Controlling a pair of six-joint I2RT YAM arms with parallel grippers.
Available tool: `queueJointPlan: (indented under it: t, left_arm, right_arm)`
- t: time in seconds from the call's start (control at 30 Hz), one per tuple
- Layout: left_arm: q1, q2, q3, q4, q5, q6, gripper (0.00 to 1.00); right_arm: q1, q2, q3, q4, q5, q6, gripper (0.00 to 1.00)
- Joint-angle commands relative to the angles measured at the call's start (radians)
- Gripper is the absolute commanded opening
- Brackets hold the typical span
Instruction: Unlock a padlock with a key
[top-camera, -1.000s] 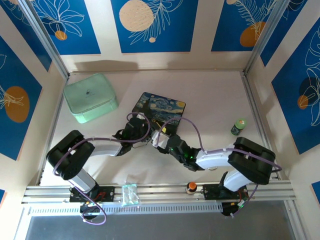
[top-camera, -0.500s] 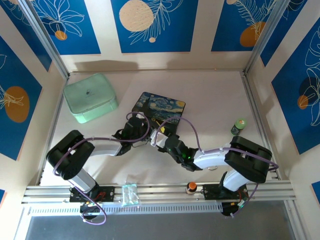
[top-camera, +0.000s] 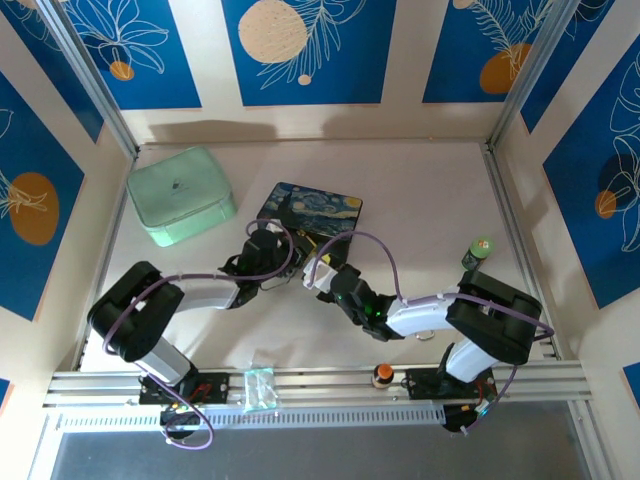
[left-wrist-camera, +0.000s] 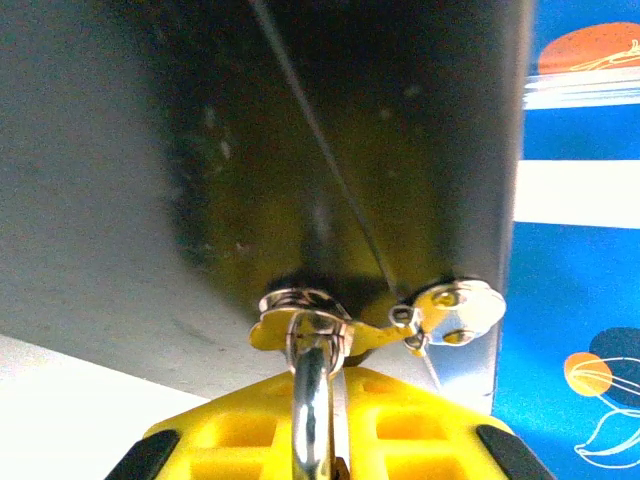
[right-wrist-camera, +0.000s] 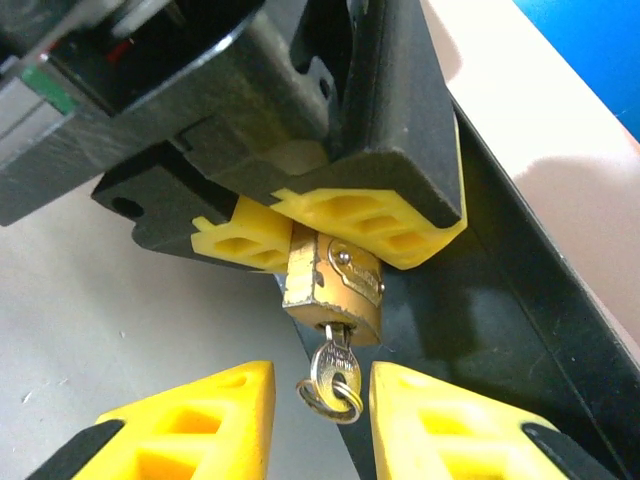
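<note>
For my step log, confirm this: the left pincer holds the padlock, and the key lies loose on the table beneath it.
Wrong about the key. The left pincer does hold the padlock, but the key sits in the keyhole at the padlock's bottom, between the fingers of the open right pincer, as the right wrist view shows.

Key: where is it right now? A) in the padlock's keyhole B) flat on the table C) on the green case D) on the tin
A: in the right wrist view the key sticks out of the bottom of the padlock, which the left claw holds, with the right claw open around it.
</note>
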Motion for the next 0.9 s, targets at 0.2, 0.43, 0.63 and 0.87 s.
queueJointPlan:
  t: [0.2, 0.43, 0.63, 0.87]
  left_arm:
    - [0.011, -0.02, -0.007, 0.085, 0.011, -0.001, 0.0]
    - [0.011, 0.0, 0.001, 0.115, 0.03, -0.015, 0.0]
    - [0.011, 0.0, -0.007, 0.121, 0.04, -0.026, 0.0]
    - [0.01, 0.014, -0.033, 0.154, 0.054, -0.045, 0.0]
  right_arm:
    - [-0.047, 0.017, 0.052, 0.057, -0.037, 0.032, 0.18]
    - [-0.061, 0.001, 0.052, 0.029, -0.099, 0.051, 0.16]
    - [-0.064, 0.002, 0.097, -0.072, -0.183, 0.132, 0.02]
    - [-0.139, -0.051, 0.099, -0.196, -0.392, 0.381, 0.0]
